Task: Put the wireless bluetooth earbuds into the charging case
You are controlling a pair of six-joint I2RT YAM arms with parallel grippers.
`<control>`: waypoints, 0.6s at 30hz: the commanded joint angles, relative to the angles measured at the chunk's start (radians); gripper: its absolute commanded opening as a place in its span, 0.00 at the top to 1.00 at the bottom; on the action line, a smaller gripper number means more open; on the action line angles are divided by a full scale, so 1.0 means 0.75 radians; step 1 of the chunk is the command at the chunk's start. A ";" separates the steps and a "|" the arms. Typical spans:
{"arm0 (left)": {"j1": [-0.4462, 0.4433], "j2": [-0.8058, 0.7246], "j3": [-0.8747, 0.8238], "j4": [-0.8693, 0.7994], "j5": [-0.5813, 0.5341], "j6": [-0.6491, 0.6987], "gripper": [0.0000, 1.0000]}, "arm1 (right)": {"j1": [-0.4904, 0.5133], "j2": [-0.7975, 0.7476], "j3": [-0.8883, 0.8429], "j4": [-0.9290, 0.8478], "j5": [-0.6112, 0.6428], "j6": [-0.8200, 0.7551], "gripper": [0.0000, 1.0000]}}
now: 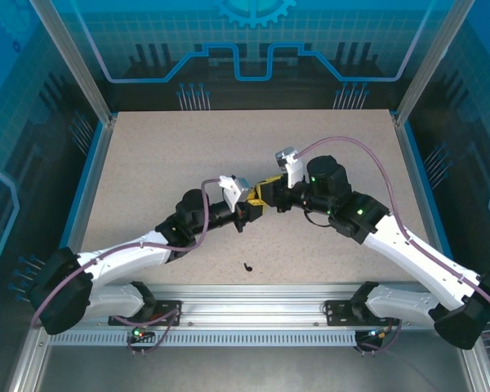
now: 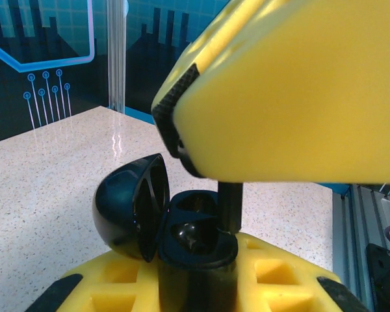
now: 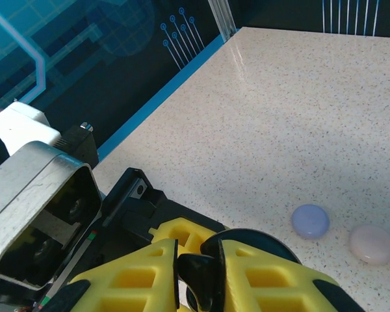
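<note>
As the charging case (image 2: 133,208) is clamped in the left hand (image 2: 195,286), a black earbud (image 2: 231,205) is pinched stem-down over it by the right hand (image 3: 198,257).

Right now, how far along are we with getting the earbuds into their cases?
Done: the round black charging case is open, held in the left hand. In hand: the right hand holds a black short-stemmed earbud at its socket. Left: a second black earbud lies on the speckled table. The lavender round case and pale pink round case sit shut, contents unseen.
</note>
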 commanded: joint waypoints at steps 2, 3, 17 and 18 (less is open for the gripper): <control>-0.011 -0.038 0.034 0.035 0.029 0.048 1.00 | 0.024 -0.009 0.032 0.022 0.050 -0.038 0.79; -0.010 -0.039 0.034 0.034 0.028 0.048 1.00 | 0.024 -0.007 0.033 0.014 0.054 -0.043 0.79; -0.011 -0.045 0.044 0.021 0.025 0.048 1.00 | 0.034 0.041 0.042 -0.052 0.014 -0.067 0.79; -0.010 -0.046 0.044 0.022 0.025 0.048 1.00 | 0.036 0.046 0.041 -0.053 0.000 -0.066 0.79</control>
